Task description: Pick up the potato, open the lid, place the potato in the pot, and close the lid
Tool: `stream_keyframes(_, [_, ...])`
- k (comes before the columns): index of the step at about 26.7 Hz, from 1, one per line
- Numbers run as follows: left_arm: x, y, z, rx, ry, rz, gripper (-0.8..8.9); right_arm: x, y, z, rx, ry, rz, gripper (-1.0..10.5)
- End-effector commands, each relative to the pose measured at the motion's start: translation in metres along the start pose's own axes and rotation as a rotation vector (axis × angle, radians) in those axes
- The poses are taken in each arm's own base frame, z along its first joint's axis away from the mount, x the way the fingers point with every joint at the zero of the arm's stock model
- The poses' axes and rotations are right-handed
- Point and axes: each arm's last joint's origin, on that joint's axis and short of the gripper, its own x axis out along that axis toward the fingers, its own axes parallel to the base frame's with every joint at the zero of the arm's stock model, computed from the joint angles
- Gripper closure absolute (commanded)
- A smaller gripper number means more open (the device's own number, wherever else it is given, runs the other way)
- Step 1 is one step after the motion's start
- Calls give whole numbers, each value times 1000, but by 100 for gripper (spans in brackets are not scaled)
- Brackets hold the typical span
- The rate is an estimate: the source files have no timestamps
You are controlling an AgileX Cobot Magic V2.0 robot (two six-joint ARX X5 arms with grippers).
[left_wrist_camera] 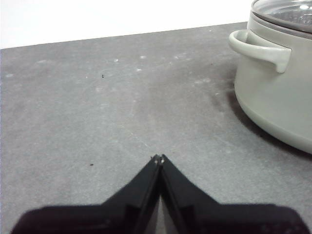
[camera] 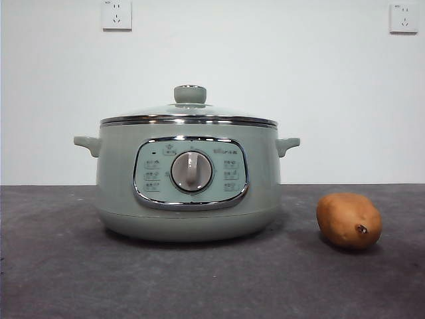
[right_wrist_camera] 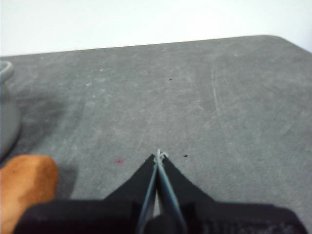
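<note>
The pale green pot (camera: pixel 189 179) stands on the dark grey table with its dial facing the front camera. On it rests the glass lid (camera: pixel 189 113) with a steel rim and a green knob. The orange-brown potato (camera: pixel 348 220) lies on the table to the pot's right, apart from it. No arm shows in the front view. My left gripper (left_wrist_camera: pixel 158 158) is shut and empty above bare table, with the pot (left_wrist_camera: pixel 275 83) and one handle off to its side. My right gripper (right_wrist_camera: pixel 159 155) is shut and empty too, with the potato (right_wrist_camera: pixel 24 187) close beside it.
A white wall with two sockets (camera: pixel 117 14) rises behind the table. In the right wrist view the table's far edge (right_wrist_camera: pixel 273 38) and a rounded corner show.
</note>
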Motion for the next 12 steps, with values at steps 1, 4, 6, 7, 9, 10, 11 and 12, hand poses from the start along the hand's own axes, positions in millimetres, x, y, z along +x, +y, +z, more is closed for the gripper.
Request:
stream_keyframes(1, [1, 0, 0, -29, -15, 0, 816, 1, 0, -1, 72, -2, 4, 946])
stream_keyframes(4, [-1, 0, 6, -68, -36, -1, 816, -1, 0, 4, 91, -19, 6, 946])
stream_keyframes(6, [-3, 1, 12, -69, -51, -1, 814, -4, 1, 11, 115, -37, 9, 945])
stream_keyframes(7, [-4, 1, 15, -70, -61, -1, 814, -5, 1, 15, 125, -48, 13, 945])
stream_keyframes(9, [-7, 1, 23, -82, -83, -2, 813, -9, 2, 24, 134, -75, 37, 943])
stream_keyframes(10, [-8, 1, 26, -92, -93, -2, 813, -11, 3, 29, 140, -89, 49, 938])
stream_keyframes(11, [-10, 2, 30, -103, -103, -2, 812, -13, 3, 34, 142, -104, 60, 933])
stream_keyframes(12, [-11, 2, 34, -105, -110, -2, 811, -15, 4, 39, 141, -115, 68, 915])
